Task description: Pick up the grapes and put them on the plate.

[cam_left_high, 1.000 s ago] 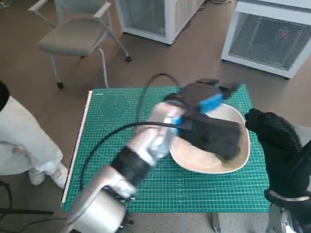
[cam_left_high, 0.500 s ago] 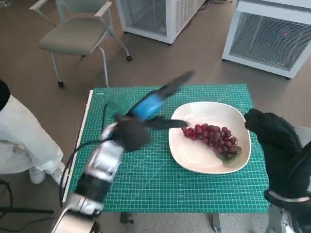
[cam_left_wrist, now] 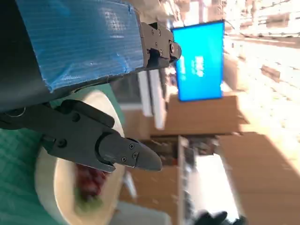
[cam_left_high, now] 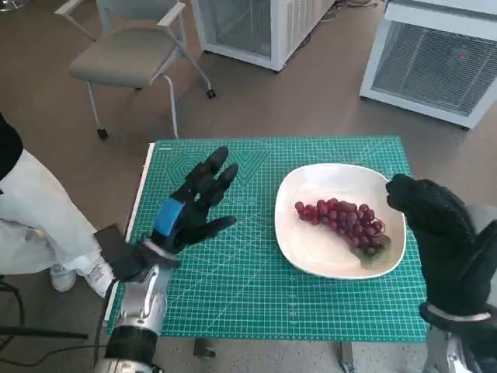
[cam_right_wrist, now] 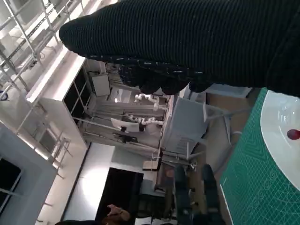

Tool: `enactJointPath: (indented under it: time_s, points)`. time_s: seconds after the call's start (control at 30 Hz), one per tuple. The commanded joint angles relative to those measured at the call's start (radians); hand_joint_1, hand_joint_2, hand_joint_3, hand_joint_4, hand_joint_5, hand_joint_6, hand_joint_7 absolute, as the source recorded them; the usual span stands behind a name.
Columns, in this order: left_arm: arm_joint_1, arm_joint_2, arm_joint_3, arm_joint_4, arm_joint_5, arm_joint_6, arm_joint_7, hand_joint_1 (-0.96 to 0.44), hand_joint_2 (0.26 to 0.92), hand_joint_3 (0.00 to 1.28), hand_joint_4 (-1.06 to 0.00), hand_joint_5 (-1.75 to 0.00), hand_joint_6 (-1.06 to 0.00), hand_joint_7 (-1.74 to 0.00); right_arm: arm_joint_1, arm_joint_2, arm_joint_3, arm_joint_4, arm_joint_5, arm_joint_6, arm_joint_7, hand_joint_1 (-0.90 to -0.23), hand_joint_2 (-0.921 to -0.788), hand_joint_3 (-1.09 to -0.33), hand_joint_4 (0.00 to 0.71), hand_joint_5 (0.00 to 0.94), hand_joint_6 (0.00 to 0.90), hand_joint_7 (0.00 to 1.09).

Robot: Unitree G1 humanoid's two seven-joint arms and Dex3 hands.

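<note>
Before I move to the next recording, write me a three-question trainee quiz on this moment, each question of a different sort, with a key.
1. True or false: the grapes lie on the white plate.
2. Multiple choice: the left hand is
A. holding the grapes
B. holding nothing, fingers spread, over the green mat
C. pressing on the plate
3. Fill in: the gloved right hand is at the plate's ____ edge in the head view.

Key: 1 true; 2 B; 3 right.
</note>
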Motion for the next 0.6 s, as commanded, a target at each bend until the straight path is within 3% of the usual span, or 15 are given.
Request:
enactJointPath:
  time_s: [0.03,0.6]
  points:
    - [0.035,-0.016,0.025,-0.063,-0.056,0.011,-0.04,-0.44,0.879,0.0,-0.27,-0.01,-0.28,-0.01,0.003,-0.007,0.003,0.015,0.003,0.026,0.0,-0.432,-0.921,-0.633,0.422,0.652,0.182,0.95]
    - [0.097,-0.043,0.045,-0.136,-0.082,-0.018,-0.078,-0.52,0.906,0.0,-0.32,-0.01,-0.3,0.0,-0.013,-0.007,0.012,0.03,0.009,0.039,0.013,-0.433,-0.921,-0.634,0.423,0.649,0.183,0.95]
